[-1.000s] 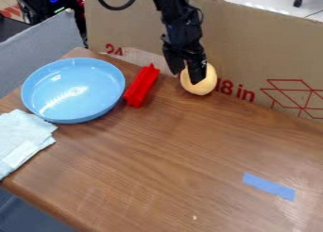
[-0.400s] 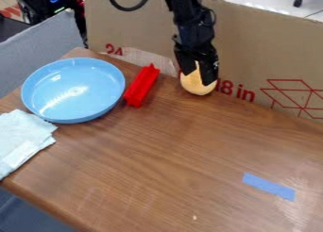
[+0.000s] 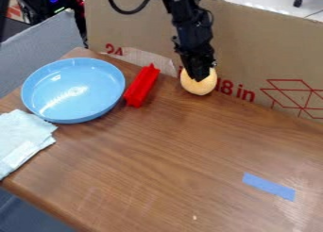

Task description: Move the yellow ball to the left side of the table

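The yellow ball (image 3: 195,84) rests on the brown wood table (image 3: 164,165) at the far middle, right against the cardboard wall. My gripper (image 3: 197,74) comes straight down from above, and its dark fingers are on the ball's upper half. The fingers hide the top of the ball. The ball still touches the tabletop.
A red block (image 3: 143,84) lies just left of the ball, and a blue bowl (image 3: 74,90) sits further left. A white cloth (image 3: 19,137) hangs over the left edge. The cardboard box wall (image 3: 271,42) closes off the back. A blue tape strip (image 3: 267,187) is stuck at the front right.
The gripper shifted slightly right and down onto the ball, and turned so that its fingers now show edge-on. The ball stayed in place.
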Robot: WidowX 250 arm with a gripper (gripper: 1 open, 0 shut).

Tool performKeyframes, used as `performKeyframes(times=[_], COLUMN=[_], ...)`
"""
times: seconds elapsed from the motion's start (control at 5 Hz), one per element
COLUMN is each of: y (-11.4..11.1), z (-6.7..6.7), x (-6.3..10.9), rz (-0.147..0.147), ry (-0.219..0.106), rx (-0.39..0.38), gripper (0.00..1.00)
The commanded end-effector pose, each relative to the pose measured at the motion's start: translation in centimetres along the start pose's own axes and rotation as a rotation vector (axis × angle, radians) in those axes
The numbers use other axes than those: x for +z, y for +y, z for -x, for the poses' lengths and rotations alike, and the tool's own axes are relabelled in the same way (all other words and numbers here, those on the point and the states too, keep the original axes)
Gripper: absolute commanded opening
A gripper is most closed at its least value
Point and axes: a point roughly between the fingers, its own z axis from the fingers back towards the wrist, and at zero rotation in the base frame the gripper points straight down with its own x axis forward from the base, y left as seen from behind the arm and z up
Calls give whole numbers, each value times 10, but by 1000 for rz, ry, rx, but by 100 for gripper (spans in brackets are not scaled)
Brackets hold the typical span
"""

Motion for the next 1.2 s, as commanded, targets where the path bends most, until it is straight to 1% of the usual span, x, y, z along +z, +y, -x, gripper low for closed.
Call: performKeyframes(times=[0.0, 0.2, 0.4, 0.6, 0.8, 1.0], y=[5, 1, -3, -1, -3, 2], z=[-31, -33, -27, -31, -24, -22], x=[30, 39, 43, 45, 48, 55], rz=[-17, -16, -10, -18, -11, -5], ry=[-66, -47, -36, -40, -23, -23], rx=[-11, -6, -8, -2, 8, 5], gripper=[0, 0, 0, 0, 0, 0])
